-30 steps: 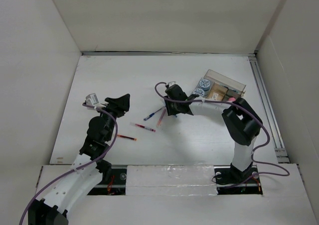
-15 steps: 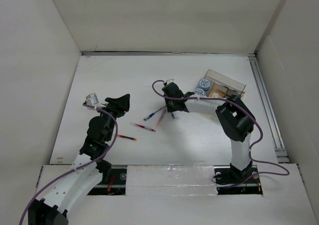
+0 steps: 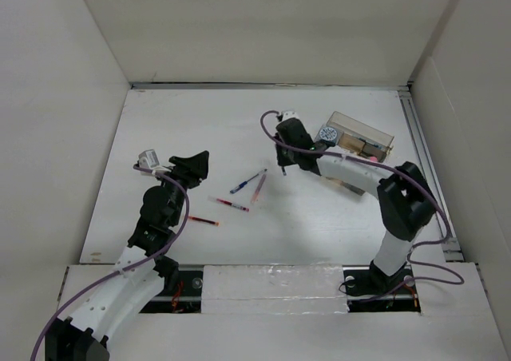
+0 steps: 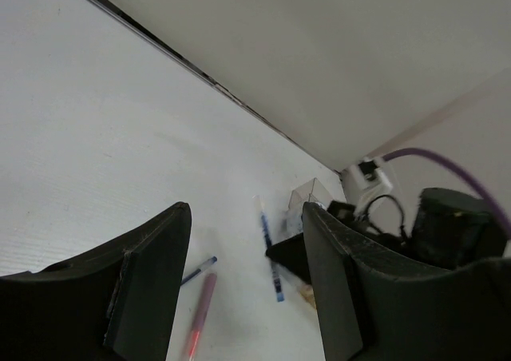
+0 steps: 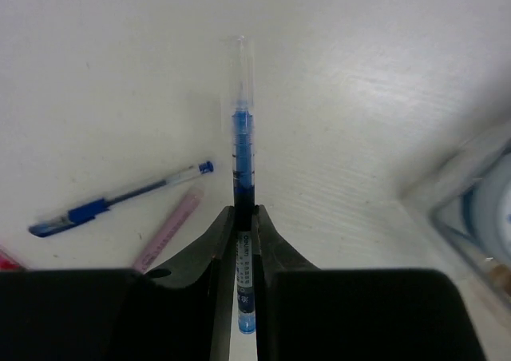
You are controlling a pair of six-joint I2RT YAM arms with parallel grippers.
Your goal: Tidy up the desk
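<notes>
**Counter** (image 3: 184, 121): the white matte surface is taking up the whole floor of the walled cell in the top view. Both arm bases are sitting at its near edge, and a metal rail is running along its right side.

**Right tool** (image 5: 242, 216): the jaws are pinching a blue gel pen (image 5: 242, 129), w/ only the barrel's width btwn them. The pen is sticking straight out past the fingertips, w/ the clear end farthest out and the printed end showing back btwn the pads. Cannot tell whether the pen is touching the counter. The arm is reaching over the centre-right area, w/ the tool just left of a clear compartment tray (image 3: 375, 135).

**Left tool** (image 4: 244, 225): the jaws are standing wide apart and gripping nothing. The tool is hovering over the left-centre area and facing the loose pens and the right tool.

**Loose items**, all lying flat btwn the two tools:
- A blue ballpoint (image 3: 246, 182) and a pink pen (image 3: 258, 188) are lying just beside each other near centre, w/ their far ends angling together.
- A red-and-dark pen (image 3: 230, 204) is lying nearer the arm bases.
- A red pen (image 3: 204, 220) is lying further left and nearer again, apart from the others.

**Tray**: it is sitting toward the far right of the counter, near the rail. A round patterned roll (image 3: 327, 133) is showing at its left end. Brownish contents are filling other compartments, too small to ID.
</notes>
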